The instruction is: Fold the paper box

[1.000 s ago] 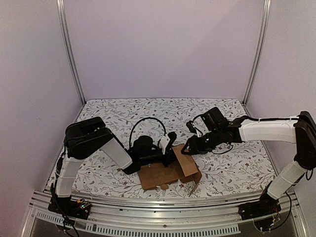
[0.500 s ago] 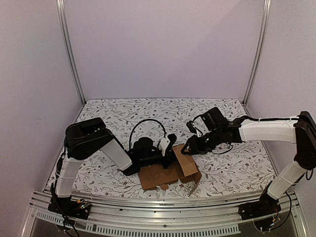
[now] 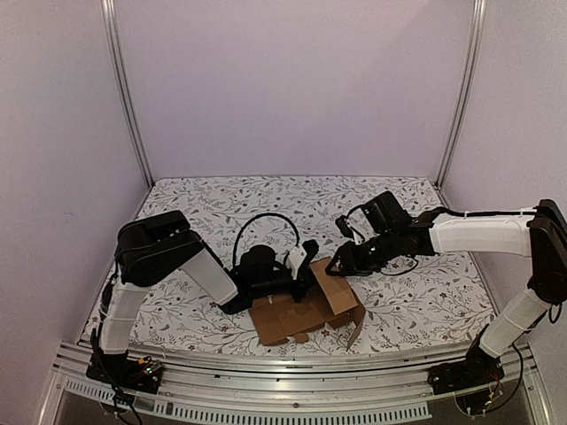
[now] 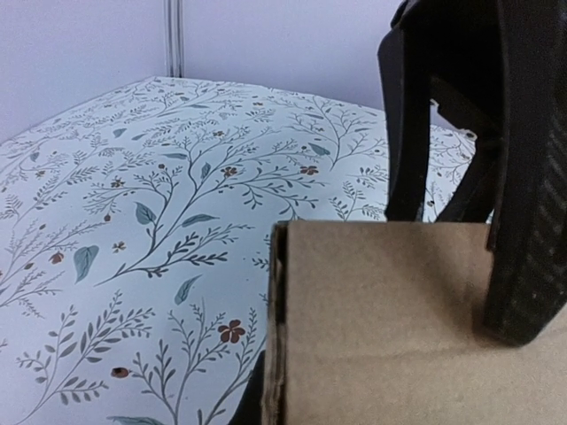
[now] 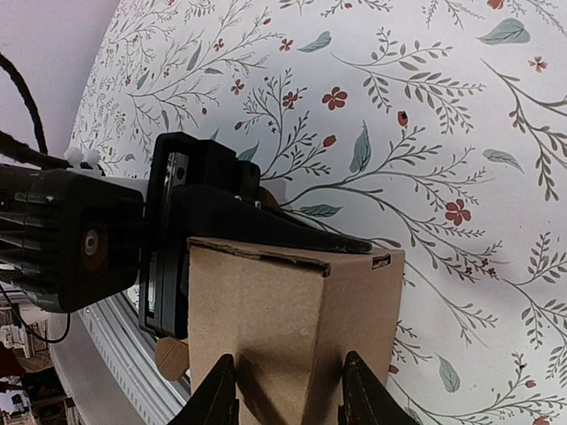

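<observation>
Left gripper point(image 3: 307, 257): closed tight, with a thin wall of the paper box point(image 3: 306, 312) pinched between its fingers. Box: partly folded, lying on the floral table point(image 3: 213, 208) near the front edge, between both arms, one section raised. Right gripper point(image 3: 337, 266): partly open, fingers clamped on either side of the raised folded section.

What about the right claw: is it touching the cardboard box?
Touching. The right wrist view shows the right claw clamped on the cardboard box, its fingers pressed against opposite sides.
</observation>
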